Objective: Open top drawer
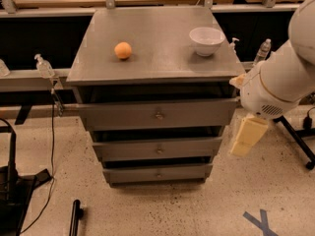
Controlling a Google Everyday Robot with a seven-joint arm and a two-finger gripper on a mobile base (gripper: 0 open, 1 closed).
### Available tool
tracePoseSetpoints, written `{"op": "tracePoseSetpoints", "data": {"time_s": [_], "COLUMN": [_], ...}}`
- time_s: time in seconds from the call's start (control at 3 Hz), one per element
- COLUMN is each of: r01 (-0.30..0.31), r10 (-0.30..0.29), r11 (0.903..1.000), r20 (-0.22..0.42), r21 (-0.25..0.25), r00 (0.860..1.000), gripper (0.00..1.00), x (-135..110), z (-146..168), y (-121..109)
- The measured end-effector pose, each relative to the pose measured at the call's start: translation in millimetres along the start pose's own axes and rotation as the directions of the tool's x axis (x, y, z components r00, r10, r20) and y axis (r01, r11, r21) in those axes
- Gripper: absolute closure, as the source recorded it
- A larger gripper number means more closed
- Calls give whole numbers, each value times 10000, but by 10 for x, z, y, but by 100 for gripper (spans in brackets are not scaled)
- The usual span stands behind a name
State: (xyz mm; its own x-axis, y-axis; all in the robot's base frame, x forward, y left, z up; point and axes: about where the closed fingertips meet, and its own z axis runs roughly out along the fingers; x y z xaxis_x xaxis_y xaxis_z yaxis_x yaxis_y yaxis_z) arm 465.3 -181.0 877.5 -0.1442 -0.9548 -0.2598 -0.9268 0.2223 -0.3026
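Note:
The top drawer (123,116) is the widest grey front of the cabinet, with a small brass knob (159,115) at its centre. A dark gap shows between it and the cabinet top (157,58). My white arm (280,77) comes in from the right. The cream-coloured gripper (248,135) hangs below it, just off the right end of the top drawer and level with the middle drawer. It is apart from the knob and touches nothing that I can see.
An orange (123,50) and a white bowl (206,40) sit on the cabinet top. The middle drawer (157,149) and bottom drawer (157,173) lie below. Rails with small bottles (43,65) flank the cabinet. A black stand (12,191) is at the left, and a blue tape cross (261,222) marks the floor.

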Motion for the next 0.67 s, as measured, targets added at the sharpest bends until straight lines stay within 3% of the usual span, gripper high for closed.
{"op": "tracePoseSetpoints", "data": {"time_s": [0.33, 0.67], "r01": [4, 224], "r10": [-4, -225], "r11": [10000, 9996], "r20": [-3, 83], "r21": [2, 149], "r00": [10000, 9997], "gripper": [0, 0], "x": [-3, -29], "z": [-17, 171], "y": [-2, -76]}}
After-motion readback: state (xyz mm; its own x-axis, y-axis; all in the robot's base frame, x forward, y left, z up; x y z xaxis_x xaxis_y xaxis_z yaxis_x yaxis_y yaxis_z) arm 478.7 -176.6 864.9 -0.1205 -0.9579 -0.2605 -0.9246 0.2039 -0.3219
